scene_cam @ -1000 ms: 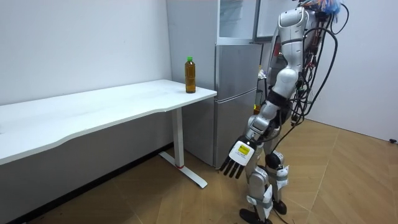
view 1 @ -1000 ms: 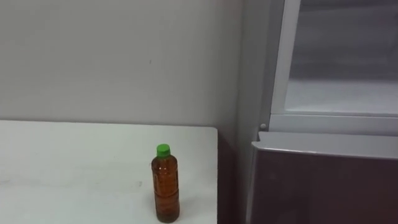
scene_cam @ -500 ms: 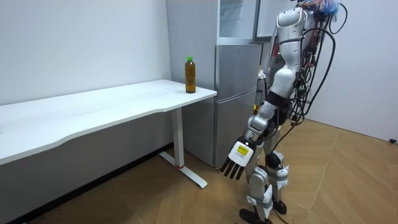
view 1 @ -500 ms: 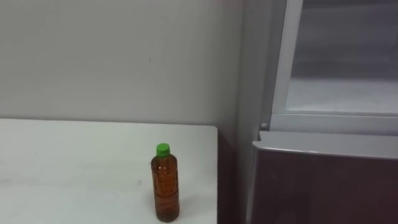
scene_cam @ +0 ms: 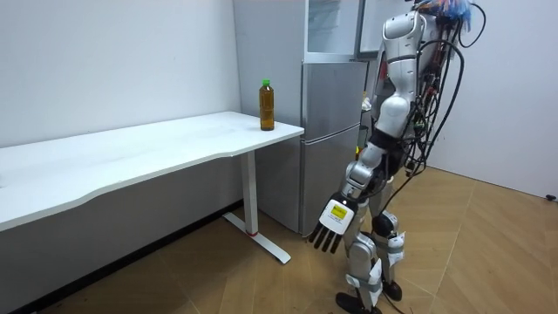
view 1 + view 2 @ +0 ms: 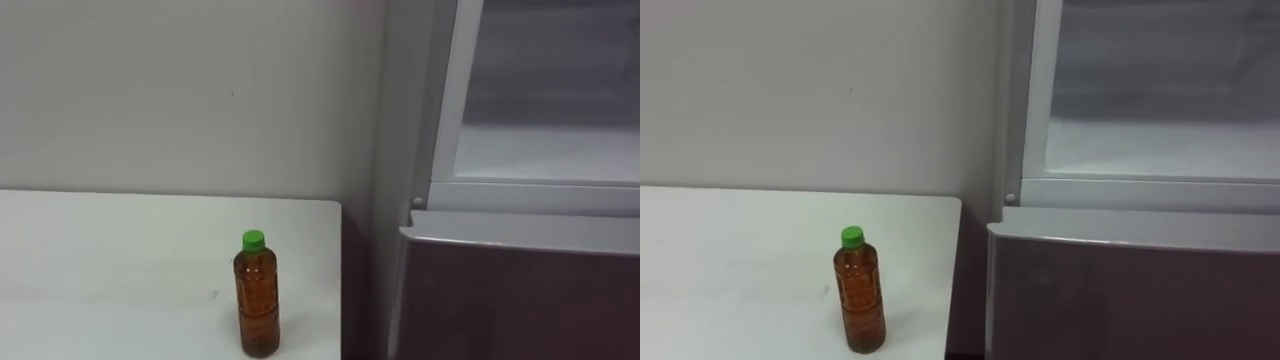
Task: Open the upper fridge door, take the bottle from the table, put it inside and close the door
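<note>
Left eye view: the brown bottle with its green cap stands upright on the white counter, near the counter's right end and not far from the front edge. Just to its right, past a narrow gap, is the fridge. The upper fridge compartment looks open and its pale inside is bare as far as I can see. The lower fridge door beneath it is closed.

Room view: I stand in front of the fridge, close to the end of the counter. My left hand hangs low at my side, well below the counter, with the fingers straight and spread, holding nothing.

By my reckoning the task has barely begun. The way into the compartment looks ready, but the bottle is untouched. I have yet to reach for it, grasp it, lift it across and set it inside.
</note>
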You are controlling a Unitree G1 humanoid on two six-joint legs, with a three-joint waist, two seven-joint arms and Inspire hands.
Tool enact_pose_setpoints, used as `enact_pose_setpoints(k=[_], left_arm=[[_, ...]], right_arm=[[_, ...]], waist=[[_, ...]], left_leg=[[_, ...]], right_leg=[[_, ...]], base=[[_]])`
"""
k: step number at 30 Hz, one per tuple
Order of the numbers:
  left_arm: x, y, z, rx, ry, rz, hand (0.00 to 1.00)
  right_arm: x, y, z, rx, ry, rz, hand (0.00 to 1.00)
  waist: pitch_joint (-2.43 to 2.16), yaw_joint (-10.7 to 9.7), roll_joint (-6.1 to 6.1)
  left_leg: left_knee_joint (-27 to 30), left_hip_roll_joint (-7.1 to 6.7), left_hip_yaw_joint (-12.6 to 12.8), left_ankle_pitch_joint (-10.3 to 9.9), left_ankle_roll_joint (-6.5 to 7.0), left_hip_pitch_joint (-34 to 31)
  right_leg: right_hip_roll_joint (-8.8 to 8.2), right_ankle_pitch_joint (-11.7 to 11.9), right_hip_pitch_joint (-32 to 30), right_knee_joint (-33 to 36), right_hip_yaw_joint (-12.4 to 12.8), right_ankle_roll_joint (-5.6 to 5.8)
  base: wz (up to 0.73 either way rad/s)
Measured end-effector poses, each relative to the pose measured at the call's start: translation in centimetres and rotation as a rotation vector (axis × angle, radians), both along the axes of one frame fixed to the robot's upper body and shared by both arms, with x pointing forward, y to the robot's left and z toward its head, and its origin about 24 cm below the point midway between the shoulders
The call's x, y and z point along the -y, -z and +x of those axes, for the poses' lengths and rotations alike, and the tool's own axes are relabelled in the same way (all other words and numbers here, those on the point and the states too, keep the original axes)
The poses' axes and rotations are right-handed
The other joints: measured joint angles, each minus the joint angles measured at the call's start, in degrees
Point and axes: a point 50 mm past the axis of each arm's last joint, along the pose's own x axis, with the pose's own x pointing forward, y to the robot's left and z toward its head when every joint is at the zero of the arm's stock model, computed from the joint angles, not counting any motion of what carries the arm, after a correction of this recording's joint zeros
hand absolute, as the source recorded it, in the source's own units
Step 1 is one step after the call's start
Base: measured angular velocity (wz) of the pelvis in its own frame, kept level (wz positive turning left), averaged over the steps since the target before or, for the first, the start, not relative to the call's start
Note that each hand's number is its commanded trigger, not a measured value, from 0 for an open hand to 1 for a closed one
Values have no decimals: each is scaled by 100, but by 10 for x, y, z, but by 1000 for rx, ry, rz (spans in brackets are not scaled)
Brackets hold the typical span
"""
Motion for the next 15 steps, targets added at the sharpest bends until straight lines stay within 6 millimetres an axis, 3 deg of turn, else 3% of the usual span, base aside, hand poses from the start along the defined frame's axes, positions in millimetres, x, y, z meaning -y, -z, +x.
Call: enact_pose_setpoints(k=[4, 8, 11, 15], left_arm=[[-1, 0, 1, 6, 3, 2, 0], [-1, 0, 2, 11, 6, 3, 0], [-1, -1, 2, 12, 13, 6, 0], [-1, -2, 8, 25, 50, 10, 0]], right_arm=[[6, -7, 22, 82, -7, -49, 0], [7, -24, 60, 247, -99, -91, 0], [5, -40, 86, 379, -179, -106, 0], [-6, -53, 106, 466, -274, -98, 0]], waist=[[1, -19, -11], [3, -59, -10], [3, -105, -4], [-17, -121, -49]], left_leg=[[1, -8, 42, -6, 10, 8], [10, -10, 88, -18, 29, 3], [13, -15, 88, -27, 43, -2], [60, -16, 103, -32, 51, -98]], right_leg=[[23, 4, -33, 66, 56, 10], [17, 20, -35, 66, 76, 30], [11, 20, -32, 57, 79, 36], [-12, 19, -114, 92, 46, 40]], base=[[-9], [-2], [1], [2]])
